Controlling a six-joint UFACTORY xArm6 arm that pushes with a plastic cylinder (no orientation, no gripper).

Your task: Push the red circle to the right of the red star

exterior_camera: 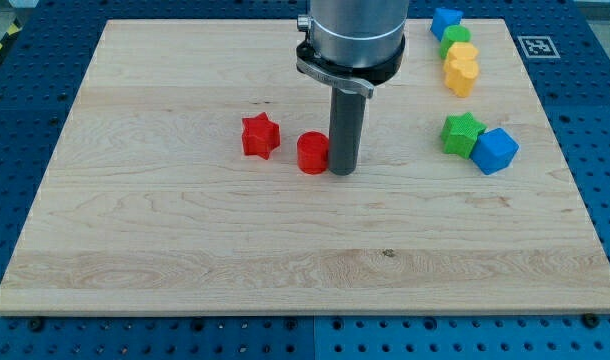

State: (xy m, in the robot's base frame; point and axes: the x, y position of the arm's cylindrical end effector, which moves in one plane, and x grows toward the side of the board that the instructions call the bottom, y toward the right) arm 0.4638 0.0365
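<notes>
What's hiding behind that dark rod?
Mostly bare board. My tip sits just right of the red circle, touching or nearly so. The strip of board behind the rod is covered.

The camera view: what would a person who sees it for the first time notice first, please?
First comes the dark rod near the board's middle, with my tip down on the wooden board, right beside the red circle on its right. The red star lies a little apart, to the left of the circle. After that, the eye goes to the blue, green and yellow blocks grouped near the view's upper right.
</notes>
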